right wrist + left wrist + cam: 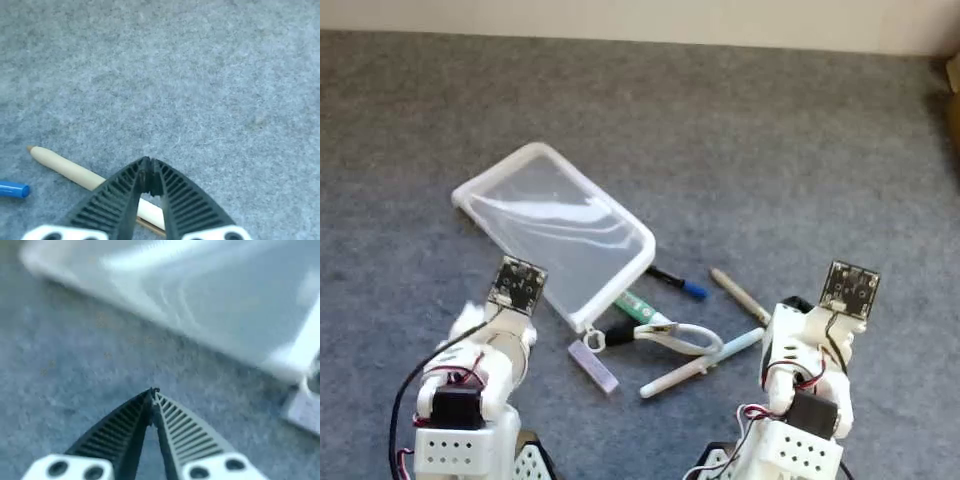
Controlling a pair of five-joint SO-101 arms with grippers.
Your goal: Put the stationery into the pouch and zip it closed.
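1. Pouch (pixel 555 232) of clear plastic lies flat on the grey bench (pixel 800 130), left of its middle. One end angles toward the near edge, and the zip pull (pixel 593 340) sits at that end.
2. Loose stationery lies just beside that end, all of it outside the pouch: a lavender eraser (pixel 593 365), a white pen (pixel 700 365), a blue-capped pen (pixel 678 283) and a beige pen (pixel 738 296).
3. Nothing looks packed yet, so the step in hand is probably the first pick-up. The zip appears to be at the near end, but the high view is too coarse to show whether the mouth is open.
4. To do this step well, the right arm should spread its fingers wide and come down over the middle of the beige pen. It should close across the shaft so the pen cannot roll. The left arm can meanwhile hold the pouch mouth steady.
5. The left pincer (pixel 152 391) is fully closed, tips meeting, with nothing between them. It hangs over bare bench just beside the pouch's long edge.
6. The right pincer (pixel 148 164) is also closed and empty. It hangs above the beige pen, toward the near right corner.
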